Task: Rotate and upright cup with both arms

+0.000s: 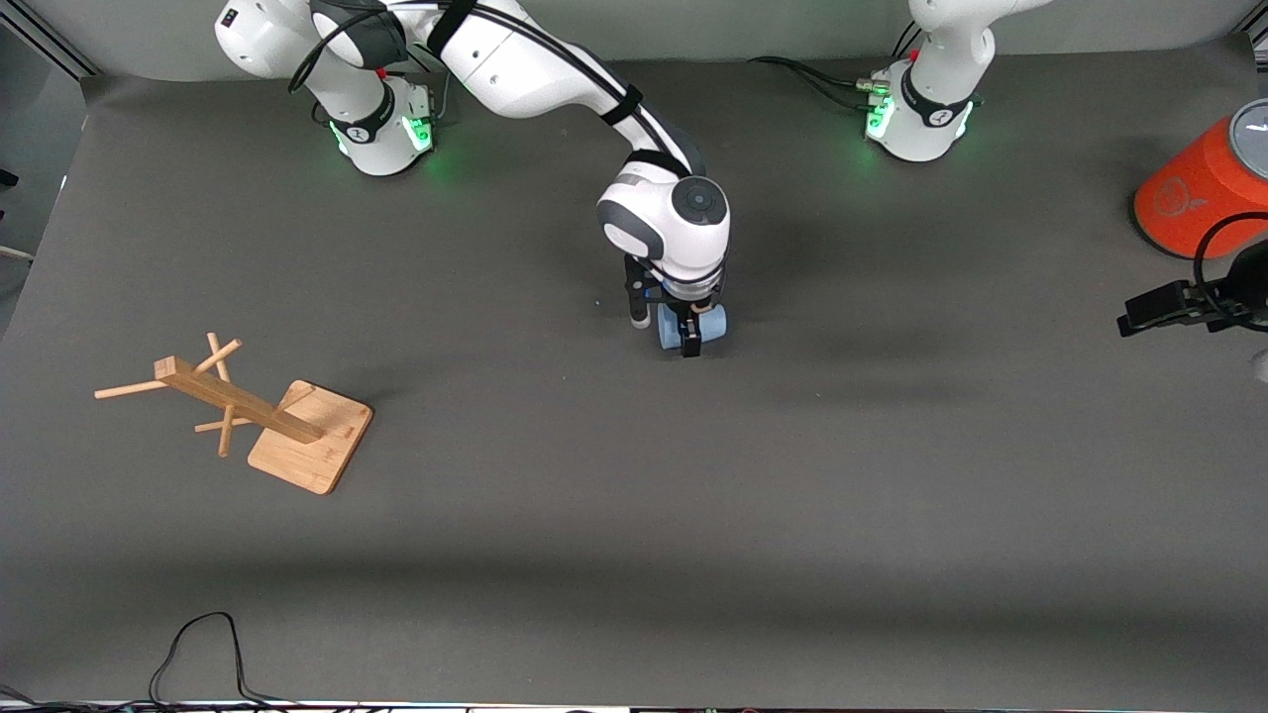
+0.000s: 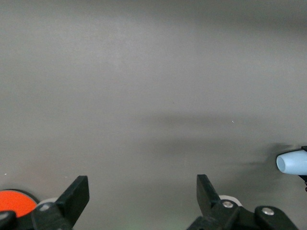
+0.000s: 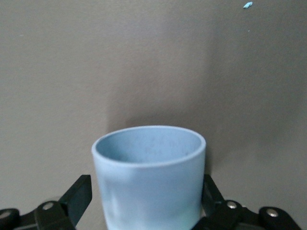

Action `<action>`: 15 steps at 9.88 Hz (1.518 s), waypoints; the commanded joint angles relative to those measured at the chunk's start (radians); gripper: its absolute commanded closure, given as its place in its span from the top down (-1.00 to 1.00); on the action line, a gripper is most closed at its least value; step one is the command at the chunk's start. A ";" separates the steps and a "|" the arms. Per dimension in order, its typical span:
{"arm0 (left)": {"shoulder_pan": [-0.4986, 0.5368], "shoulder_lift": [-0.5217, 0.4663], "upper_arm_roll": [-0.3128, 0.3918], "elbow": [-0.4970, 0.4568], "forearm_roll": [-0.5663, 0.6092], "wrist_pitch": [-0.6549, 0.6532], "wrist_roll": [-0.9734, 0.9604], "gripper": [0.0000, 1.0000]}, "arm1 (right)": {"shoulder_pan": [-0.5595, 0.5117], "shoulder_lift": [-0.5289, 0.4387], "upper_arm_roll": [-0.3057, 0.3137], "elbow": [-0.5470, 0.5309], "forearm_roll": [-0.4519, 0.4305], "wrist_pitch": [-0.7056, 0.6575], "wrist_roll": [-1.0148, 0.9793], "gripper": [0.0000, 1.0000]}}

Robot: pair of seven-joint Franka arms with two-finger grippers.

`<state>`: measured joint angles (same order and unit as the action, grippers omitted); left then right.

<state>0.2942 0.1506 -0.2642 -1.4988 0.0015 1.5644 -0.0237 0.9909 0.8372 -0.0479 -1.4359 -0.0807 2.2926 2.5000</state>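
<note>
The light-blue cup (image 1: 715,323) lies on its side on the grey mat near the middle of the table. My right gripper (image 1: 690,335) points down over it, open, with one finger on each side of the cup's wall. In the right wrist view the cup (image 3: 148,177) fills the gap between the fingers (image 3: 76,196), and its open mouth points away from the gripper (image 3: 146,203). My left gripper (image 1: 1139,315) is open and empty, and is moving at the left arm's end of the table. Its wrist view shows its gripper (image 2: 142,191) and the cup (image 2: 292,163) at the edge.
A large orange cylinder (image 1: 1204,193) with a grey top stands beside the left gripper, and also shows in the left wrist view (image 2: 17,200). A wooden rack (image 1: 287,421) with pegs stands toward the right arm's end. A black cable (image 1: 198,654) lies at the front edge.
</note>
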 commanded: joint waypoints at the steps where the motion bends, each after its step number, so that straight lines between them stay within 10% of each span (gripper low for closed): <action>1: -0.058 0.018 0.008 0.002 0.003 -0.003 -0.091 1.00 | 0.000 -0.070 -0.003 0.002 -0.024 -0.065 0.037 1.00; 7: -0.233 0.056 0.008 0.003 0.008 0.005 -0.292 1.00 | -0.061 -0.347 -0.003 0.015 -0.034 -0.350 -0.033 1.00; 15: -0.699 0.360 0.008 0.090 0.205 0.011 -0.887 1.00 | -0.700 -0.828 0.000 -0.185 -0.019 -0.639 -1.584 1.00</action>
<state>-0.3221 0.4280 -0.2713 -1.4885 0.1626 1.5866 -0.8239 0.3729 0.1029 -0.0637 -1.5179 -0.1013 1.6404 1.1562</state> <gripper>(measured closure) 0.000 0.000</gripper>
